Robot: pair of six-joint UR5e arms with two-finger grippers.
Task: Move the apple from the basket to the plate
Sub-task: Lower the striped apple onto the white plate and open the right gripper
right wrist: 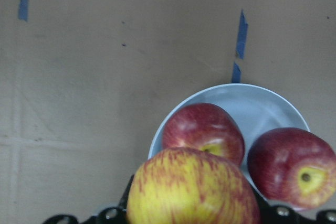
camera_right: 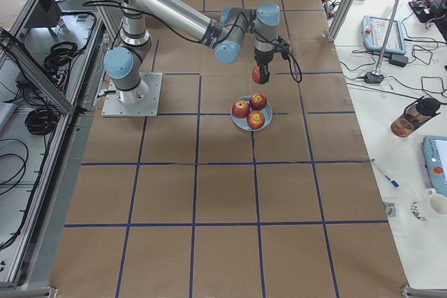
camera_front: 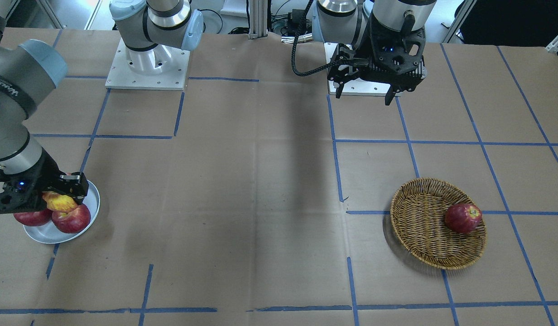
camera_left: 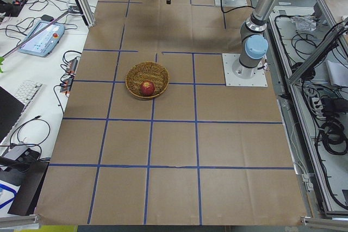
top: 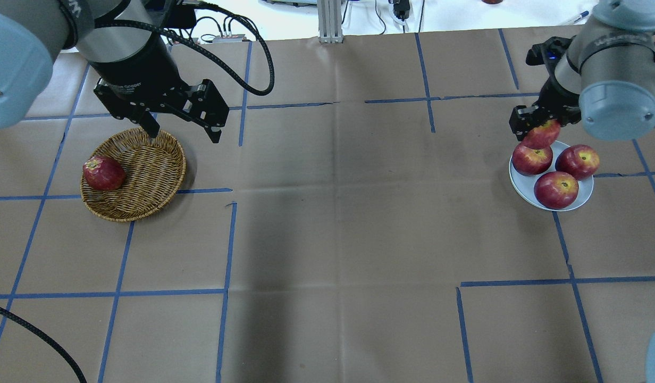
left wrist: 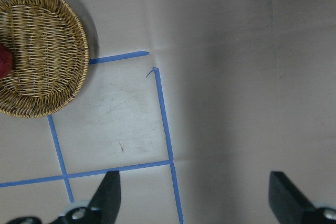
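Note:
The yellow-streaked apple [camera_front: 60, 202] is clamped in my right gripper [top: 538, 126], just above the far edge of the pale plate [top: 520, 187]. It fills the bottom of the right wrist view [right wrist: 191, 191], over the plate [right wrist: 262, 100]. The plate holds three dark red apples [top: 556, 189]. The wicker basket [top: 149, 165] sits at the left with one dark red apple [top: 103, 173] in it. My left gripper [top: 185, 133] is open and empty, raised beside the basket's far right rim.
Brown paper with blue tape lines covers the table. The two arm bases [camera_front: 146, 63] stand at the robot's side. The basket shows in the left wrist view's top left corner [left wrist: 42, 51].

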